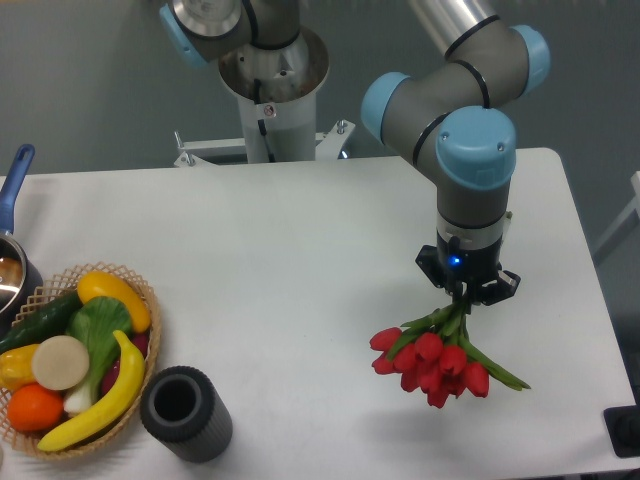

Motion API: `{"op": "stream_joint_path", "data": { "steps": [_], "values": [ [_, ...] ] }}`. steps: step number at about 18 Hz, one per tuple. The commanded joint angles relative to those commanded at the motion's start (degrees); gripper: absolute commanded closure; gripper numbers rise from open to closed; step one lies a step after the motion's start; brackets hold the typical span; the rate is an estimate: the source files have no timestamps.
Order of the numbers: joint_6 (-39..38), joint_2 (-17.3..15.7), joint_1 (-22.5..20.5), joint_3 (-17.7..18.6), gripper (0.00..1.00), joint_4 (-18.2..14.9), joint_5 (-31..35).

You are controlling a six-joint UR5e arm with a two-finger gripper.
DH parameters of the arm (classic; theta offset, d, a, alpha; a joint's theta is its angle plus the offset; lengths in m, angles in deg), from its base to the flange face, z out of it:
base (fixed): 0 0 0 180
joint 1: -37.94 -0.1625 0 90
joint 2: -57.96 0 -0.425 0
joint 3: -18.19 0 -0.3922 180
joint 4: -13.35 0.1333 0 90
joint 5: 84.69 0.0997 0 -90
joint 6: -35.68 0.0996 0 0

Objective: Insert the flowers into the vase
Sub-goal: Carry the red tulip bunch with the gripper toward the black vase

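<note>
White bench (300,260) ran wide under the arm. At its right side, the end effector (465,297) pinched the stems of the flowers (432,362), red heads hanging down-left; its fingertips were hard to make out. Well apart, front left, the vase (185,412) stood beside the basket (140,300), which was cut off at the edge.

A wicker basket (148,310) of fruit and vegetables sits beside a blue-handled pot (14,262) on the white table (280,250).
</note>
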Motion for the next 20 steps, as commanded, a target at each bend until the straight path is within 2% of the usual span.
{"op": "stream_joint_path", "data": {
  "steps": [5, 8, 10, 13, 14, 17, 20],
  "values": [
    [-2.45, -1.93, 0.62, 0.09, 1.00, 0.26, -5.18],
    [-6.05, -2.46, 3.16, -0.09, 1.00, 1.14, -9.04],
    [-7.20, -2.29, 5.00, -0.70, 1.00, 3.07, -16.92],
    [-10.98, -2.02, 5.45, -0.70, 1.00, 3.43, -32.56],
    [-11.16, -1.67, 5.54, -0.96, 1.00, 4.47, -36.70],
    [-12.21, -1.23, 5.98, -1.58, 1.00, 9.30, -43.23],
    [-12.31, -0.27, 6.15, -2.55, 1.00, 12.38, -47.80]
  ]
}}
